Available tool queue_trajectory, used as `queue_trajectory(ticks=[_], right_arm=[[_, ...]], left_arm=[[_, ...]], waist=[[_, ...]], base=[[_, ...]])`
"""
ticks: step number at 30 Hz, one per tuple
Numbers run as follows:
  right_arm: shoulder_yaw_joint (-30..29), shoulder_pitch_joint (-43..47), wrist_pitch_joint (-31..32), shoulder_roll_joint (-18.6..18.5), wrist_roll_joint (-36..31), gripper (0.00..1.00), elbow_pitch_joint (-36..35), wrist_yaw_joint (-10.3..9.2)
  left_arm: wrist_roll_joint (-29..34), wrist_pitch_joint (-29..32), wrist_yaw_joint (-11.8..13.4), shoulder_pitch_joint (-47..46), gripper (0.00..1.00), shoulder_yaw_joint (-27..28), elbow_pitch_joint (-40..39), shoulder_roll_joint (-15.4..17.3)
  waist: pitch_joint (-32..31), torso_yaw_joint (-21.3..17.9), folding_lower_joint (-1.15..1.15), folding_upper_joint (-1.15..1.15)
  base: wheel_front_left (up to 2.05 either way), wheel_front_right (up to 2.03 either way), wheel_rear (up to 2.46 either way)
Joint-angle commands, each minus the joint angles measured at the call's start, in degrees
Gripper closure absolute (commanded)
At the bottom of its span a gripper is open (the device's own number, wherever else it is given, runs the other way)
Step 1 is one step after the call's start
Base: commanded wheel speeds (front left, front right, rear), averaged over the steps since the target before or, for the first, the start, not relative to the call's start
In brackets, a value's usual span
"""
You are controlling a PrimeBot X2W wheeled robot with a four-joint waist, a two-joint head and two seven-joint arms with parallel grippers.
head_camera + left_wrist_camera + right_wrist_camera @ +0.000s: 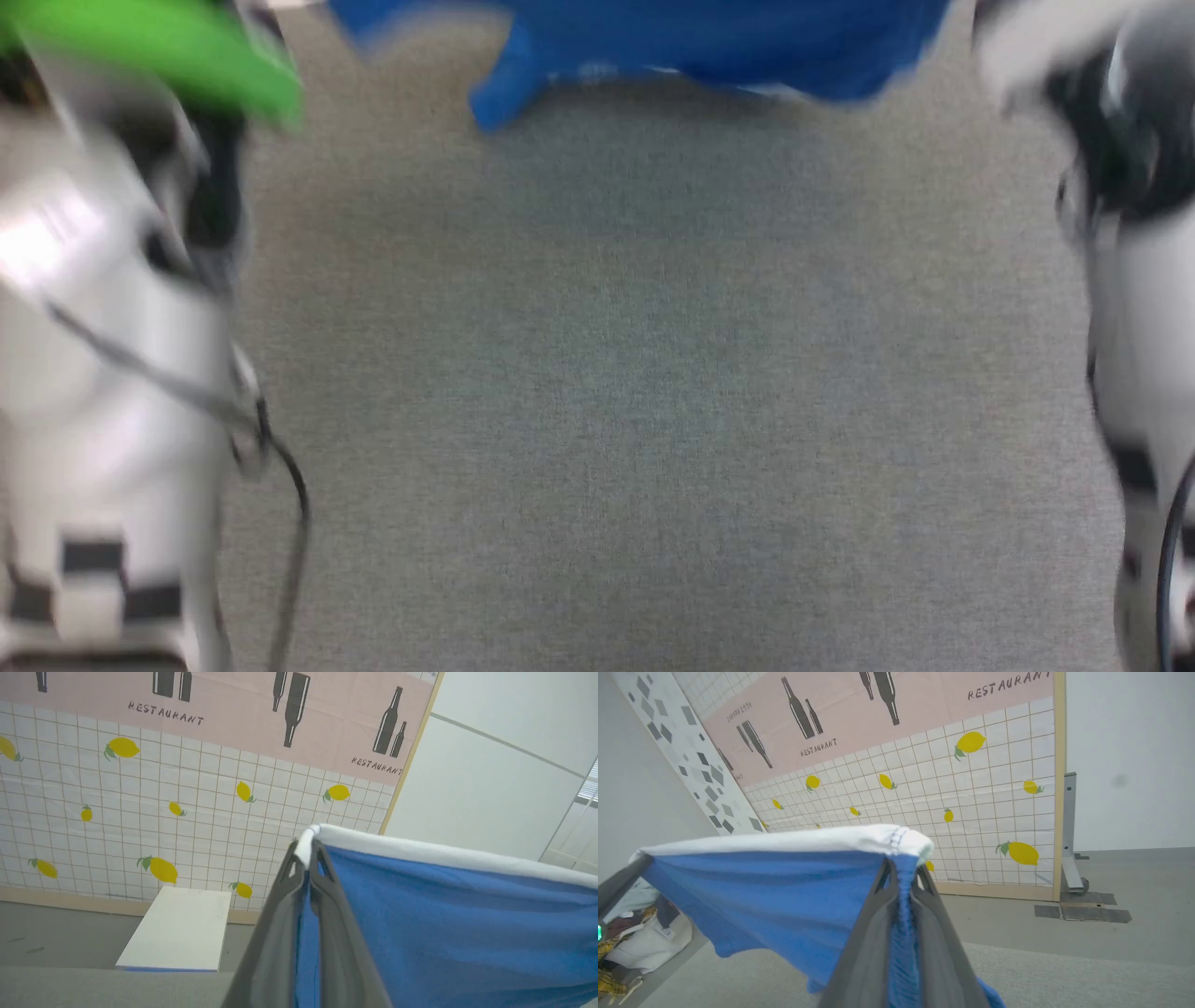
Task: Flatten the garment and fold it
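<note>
The garment [672, 47], royal blue with a white trimmed edge, hangs in the air at the top of the blurred head view, above the grey table [635, 392]. In the left wrist view my left gripper [306, 851] is shut on one corner of the garment [444, 919], pinching the white trim. My right gripper [903, 868] is shut on the opposite corner of the garment [775, 891] in the right wrist view. The white edge is stretched taut between the two grippers and the blue cloth droops below it. My pale forearms stand at both sides of the head view.
A tiled backdrop [187, 812] with lemons and a pink "RESTAURANT" band stands behind the table. A white box [180, 928] lies beyond the table's far edge. A pile of clothes and a white bag [640, 942] sit at the left of the right wrist view. A green shape [159, 47] blurs the head view's top left.
</note>
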Motion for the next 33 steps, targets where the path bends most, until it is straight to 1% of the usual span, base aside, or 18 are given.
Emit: queue_trajectory(ticks=[1,4,7,10,13,16,18,20,23,26,29,33], right_arm=[[0.28,4.65,-0.42,-1.18,1.85,1.00,-2.33,-0.11],[2.16,14.44,-0.44,-3.30,3.96,1.00,-7.42,-0.11],[2.55,25.07,0.00,-4.16,7.19,1.00,-11.55,-0.11],[2.37,35.35,0.47,-5.50,8.52,1.00,-15.58,-0.11],[1.63,44.05,1.65,-6.29,8.76,1.00,-18.66,-0.11],[1.65,52.56,4.63,-6.96,8.82,1.00,-21.03,-0.11],[2.02,57.37,6.52,-7.52,8.80,1.00,-21.91,-0.11],[2.18,61.30,8.86,-8.06,8.08,1.00,-22.72,-0.11],[1.20,65.93,12.02,-7.81,7.36,1.00,-23.43,-0.11],[0.81,69.84,17.56,-6.92,7.95,1.00,-24.60,-0.11],[-0.32,71.88,22.22,-6.04,8.77,1.00,-26.94,-0.11],[-3.71,70.61,23.34,-4.91,6.93,1.00,-29.95,-0.11]], left_arm=[[-0.62,-0.57,0.61,5.00,1.00,0.41,-1.75,0.02],[-1.95,-1.27,1.70,15.42,1.00,0.86,-6.61,-1.04],[-2.94,-1.58,2.99,26.27,1.00,0.62,-11.60,-2.39],[-4.10,-0.66,4.28,36.44,1.00,0.02,-15.09,-3.45],[-5.01,0.85,5.91,45.32,1.00,-0.14,-16.62,-3.73],[-5.78,3.13,7.45,53.71,1.00,-0.68,-17.25,-3.65],[-5.75,4.92,8.97,58.38,1.00,-1.36,-17.81,-3.65],[-6.22,6.85,10.39,62.32,1.00,-1.70,-18.66,-3.72],[-6.17,10.13,12.65,67.26,1.00,-2.43,-20.15,-3.14],[-6.69,13.90,14.72,71.02,1.00,-2.98,-22.50,-2.58],[-6.59,16.18,15.92,72.42,1.00,-3.19,-25.48,-1.69],[-5.68,17.22,15.92,69.06,1.00,-3.31,-28.74,-0.56]], waist=[[-3.01,0.67,-0.01,0.00],[-5.58,0.59,-0.01,0.00],[-8.83,0.88,-0.01,0.00],[-11.68,1.36,-0.01,0.00],[-13.96,1.53,-0.01,0.00],[-15.66,1.72,-0.01,0.00],[-16.67,1.84,-0.01,0.00],[-17.41,1.86,-0.01,0.00],[-18.02,1.89,-0.01,0.00],[-18.08,2.01,-0.01,0.00],[-17.73,1.90,-0.01,0.00],[-16.54,1.70,-0.01,0.00]], base=[[0.00,0.00,0.00],[0.00,0.00,0.00],[0.00,0.00,0.00],[0.00,0.00,0.00],[0.00,0.00,0.00],[0.00,0.00,0.00],[0.00,0.00,0.00],[0.00,0.00,0.00],[0.00,0.00,0.00],[0.00,0.00,0.00],[0.00,0.00,0.00],[0.00,0.00,0.00]])
